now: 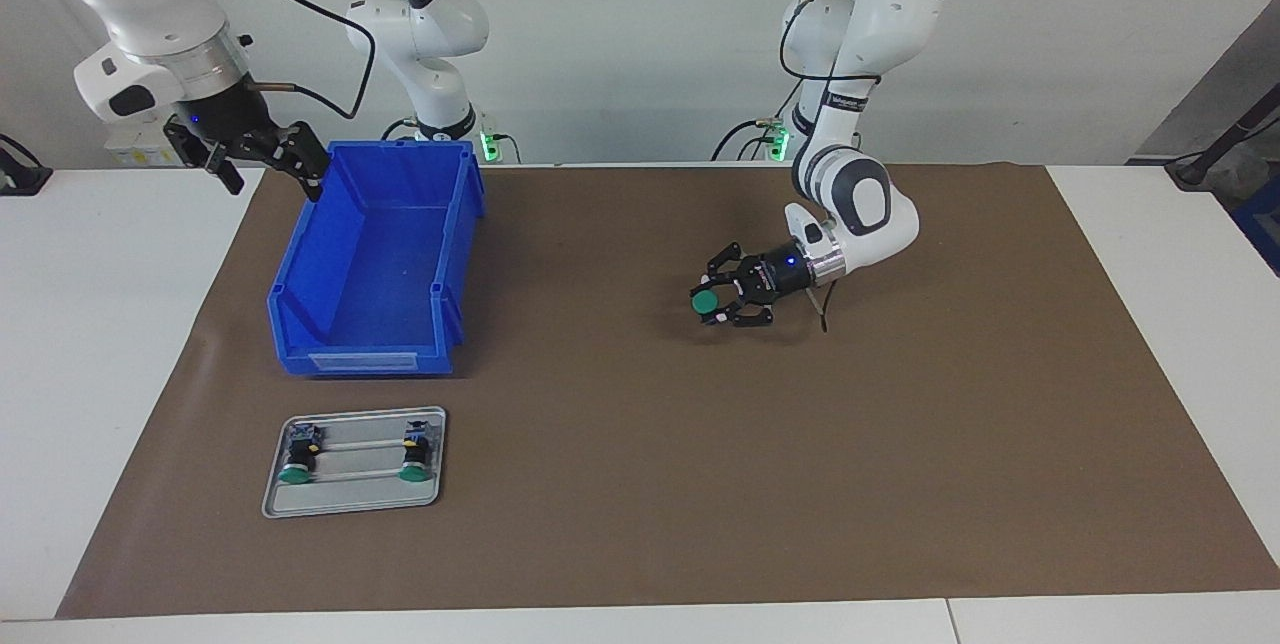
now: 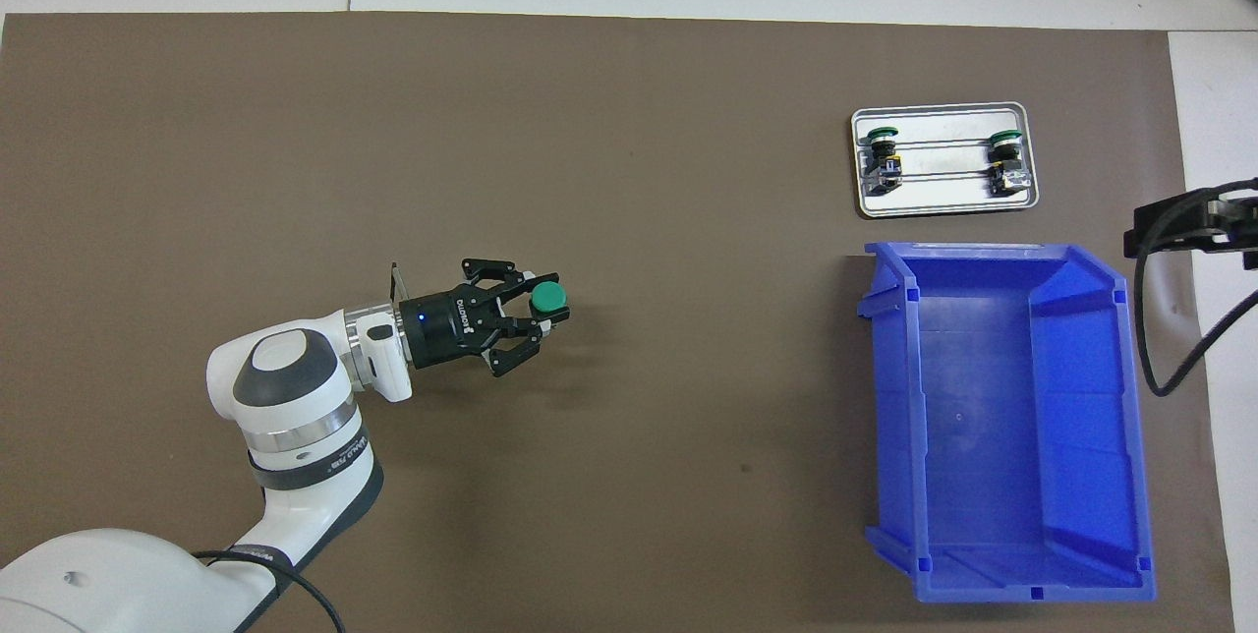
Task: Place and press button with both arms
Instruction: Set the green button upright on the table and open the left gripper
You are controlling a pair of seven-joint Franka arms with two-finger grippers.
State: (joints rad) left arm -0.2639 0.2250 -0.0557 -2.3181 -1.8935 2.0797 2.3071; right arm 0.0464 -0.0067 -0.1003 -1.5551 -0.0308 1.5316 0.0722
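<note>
From across the table, the left gripper hangs low over the brown mat, turned sideways, its fingers clamped on a button whose green cap faces up. I judge the button is not yet set down, though from here I cannot tell whether it touches the mat. The right gripper waits high up by the rim of the blue bin, at the bin's corner farthest from the robots; I cannot tell how its fingers stand. Farther from the robots than the bin lies a small metal tray with two twin buttons lying on their sides on it, green caps pointing away from the robots. From above, the left gripper shows the same hold, the button pinched near the fingertips over open mat, well apart from the bin and the tray. Only the tip of the right gripper pokes in at the edge, just beside the bin's rim. The bin looks empty inside. So the pick seems done; placing the button on the table and the pressing by the other arm look left to do.
</note>
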